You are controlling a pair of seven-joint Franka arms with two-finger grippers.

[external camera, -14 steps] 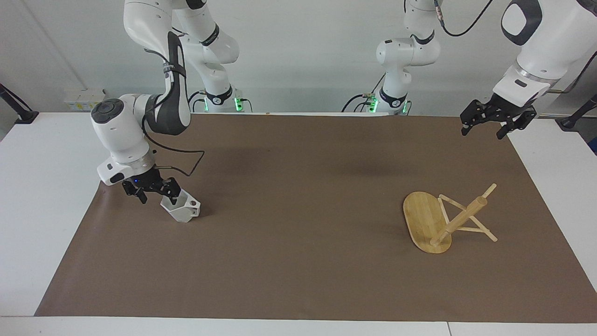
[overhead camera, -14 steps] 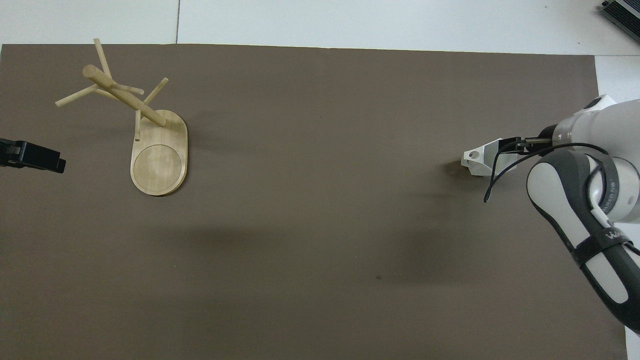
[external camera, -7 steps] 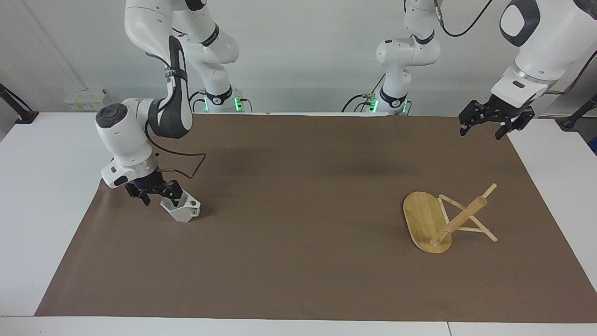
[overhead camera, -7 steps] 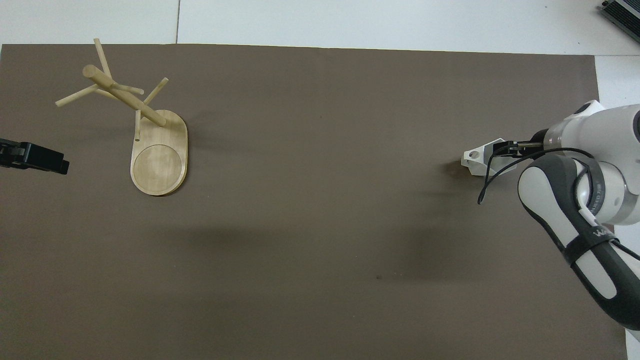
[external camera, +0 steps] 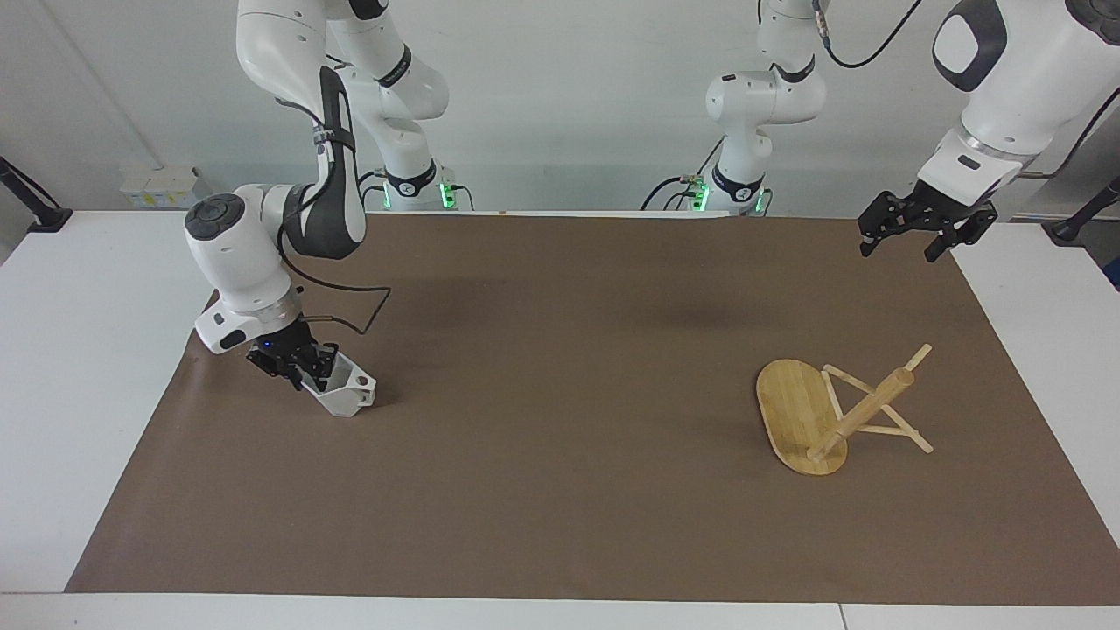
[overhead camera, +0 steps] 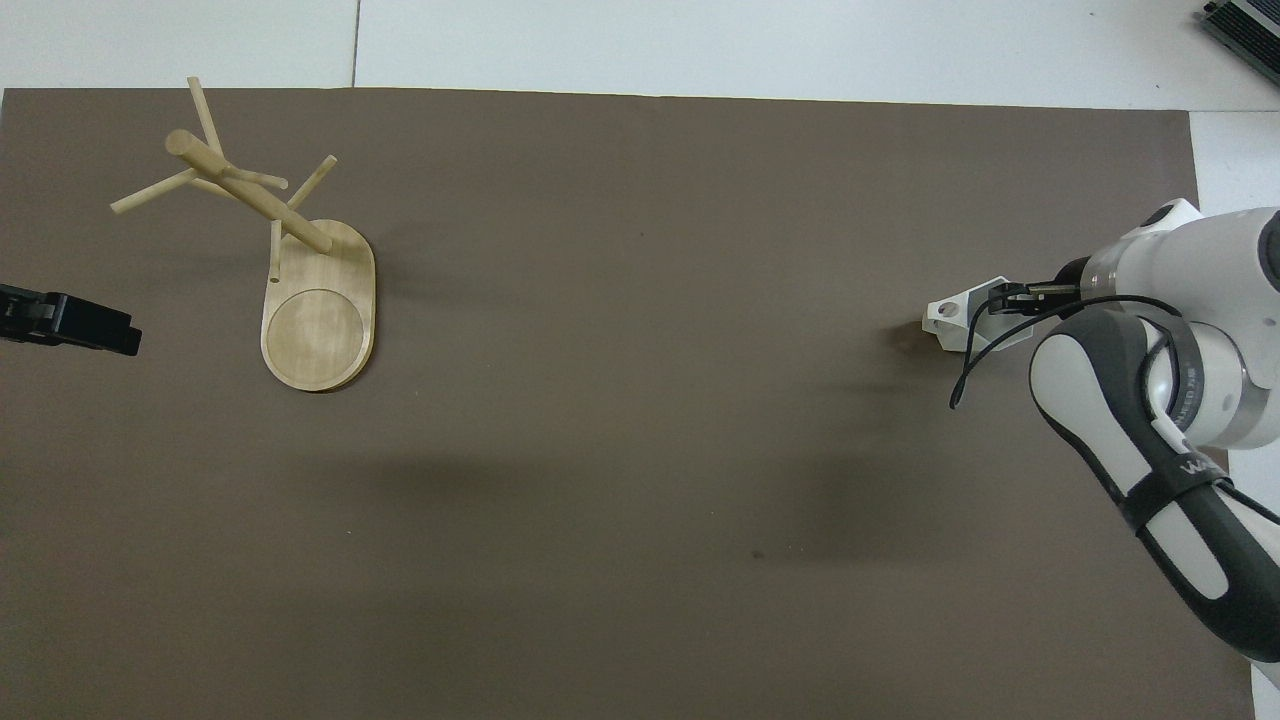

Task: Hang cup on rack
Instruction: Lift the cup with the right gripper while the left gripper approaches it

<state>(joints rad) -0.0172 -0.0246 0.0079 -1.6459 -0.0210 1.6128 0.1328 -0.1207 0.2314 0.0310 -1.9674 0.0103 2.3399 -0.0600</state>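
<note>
Facing view: high camera across surface, looks toward both robot bases and back wall, takes in whole brown mat. Overhead view: high above robots' end, looks steeply down and forward, closer in, bases out of sight. Both share mat, rack, cup; half turn apart.

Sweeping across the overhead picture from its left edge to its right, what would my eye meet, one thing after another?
left gripper → rack standing on the brown mat → cup → right gripper at the cup's rim
</note>
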